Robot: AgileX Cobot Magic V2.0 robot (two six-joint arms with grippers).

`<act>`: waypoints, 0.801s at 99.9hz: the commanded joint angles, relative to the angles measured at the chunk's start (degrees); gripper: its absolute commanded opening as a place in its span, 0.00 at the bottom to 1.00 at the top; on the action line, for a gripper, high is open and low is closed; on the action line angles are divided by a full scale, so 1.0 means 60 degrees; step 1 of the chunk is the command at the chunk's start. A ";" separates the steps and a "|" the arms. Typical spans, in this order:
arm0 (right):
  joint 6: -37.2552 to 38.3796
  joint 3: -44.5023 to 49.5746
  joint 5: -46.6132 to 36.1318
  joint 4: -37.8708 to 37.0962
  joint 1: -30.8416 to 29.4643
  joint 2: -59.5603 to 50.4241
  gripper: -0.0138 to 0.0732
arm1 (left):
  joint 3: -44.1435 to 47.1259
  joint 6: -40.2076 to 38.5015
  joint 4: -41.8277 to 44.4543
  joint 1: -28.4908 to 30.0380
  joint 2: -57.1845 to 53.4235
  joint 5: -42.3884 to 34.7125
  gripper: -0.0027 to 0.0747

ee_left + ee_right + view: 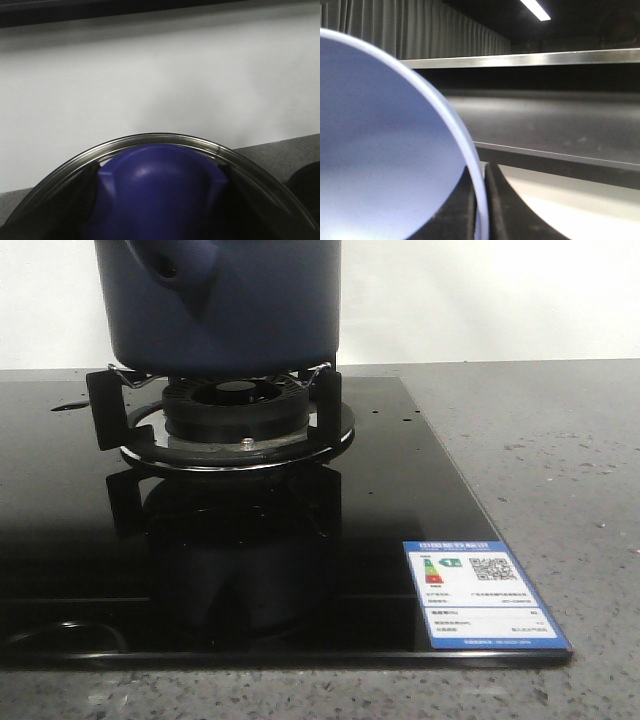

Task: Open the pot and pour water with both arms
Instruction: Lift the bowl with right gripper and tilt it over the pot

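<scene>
The dark navy pot (pixel 230 310) stands on the burner stand (pixel 235 415), with its top cut off by the front view's edge. Its stub handle (pixel 168 268) points toward the front left. Neither gripper shows in the front view. In the left wrist view, a glass lid's rim (pixel 165 136) arcs around its blue knob (pixel 160 185). My left gripper (pixel 161 215) appears shut on that knob, holding the lid up facing a white wall. My right gripper (pixel 484 170) is shut on the thin rim of a periwinkle-blue bowl (pixel 385 150), one black finger (pixel 506 210) on each side.
The burner sits on a black glass cooktop (pixel 380 570) with a blue energy label (pixel 482 595) at its front right corner. Grey speckled counter (pixel 560 460) runs to the right and front. A white wall stands behind. A metal shelf edge (pixel 535 59) shows in the right wrist view.
</scene>
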 commanded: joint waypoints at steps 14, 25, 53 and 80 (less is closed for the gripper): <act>-0.0028 -0.0273 -0.0829 -0.0187 0.0016 -0.0569 0.11 | -0.0373 -0.0023 -0.0226 0.0028 -0.0263 -0.0907 0.56; -0.0028 -0.0273 -0.0829 -0.0187 0.0016 -0.0569 0.11 | -0.0373 -0.0023 -0.0226 0.0028 -0.0263 -0.0907 0.56; -0.0028 -0.0316 0.0042 -0.0187 -0.0032 -0.0855 0.11 | -0.0373 -0.0023 -0.0480 0.0008 -0.0263 -0.0907 0.56; -0.0028 -0.1664 0.6890 0.0371 -0.1356 -0.2180 0.11 | -0.0373 0.0016 -0.0909 -0.0788 -0.0263 -0.0983 0.56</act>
